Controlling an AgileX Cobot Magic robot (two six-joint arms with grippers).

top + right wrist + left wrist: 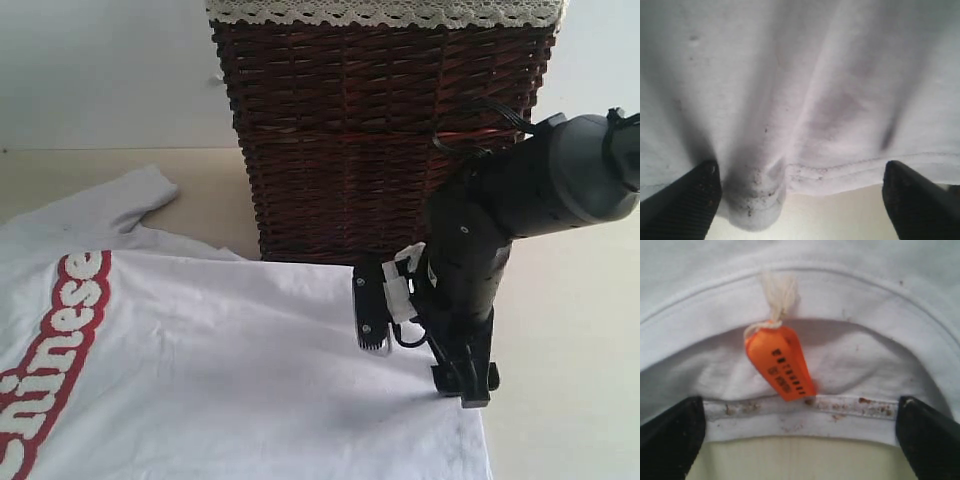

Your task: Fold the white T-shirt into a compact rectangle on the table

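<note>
The white T-shirt (230, 350) lies spread on the table (580, 330), its red-outlined lettering (60, 320) at the left. My right gripper (420, 350) points down over the shirt's right edge, in front of the basket. In the right wrist view this gripper (801, 170) is open, and the stitched hem (850, 167) and a small bunched fold (755, 195) lie between its fingers. My left gripper (800, 415) is open too, straddling the collar band (805, 407) just below the orange tag (780, 362). The left arm is out of the exterior view.
A tall dark brown wicker basket (380, 130) with white lace trim (380, 12) stands right behind the shirt and close to my right arm (530, 190). One sleeve (130, 195) reaches toward the back left. Bare table (570, 420) shows to the right of the shirt.
</note>
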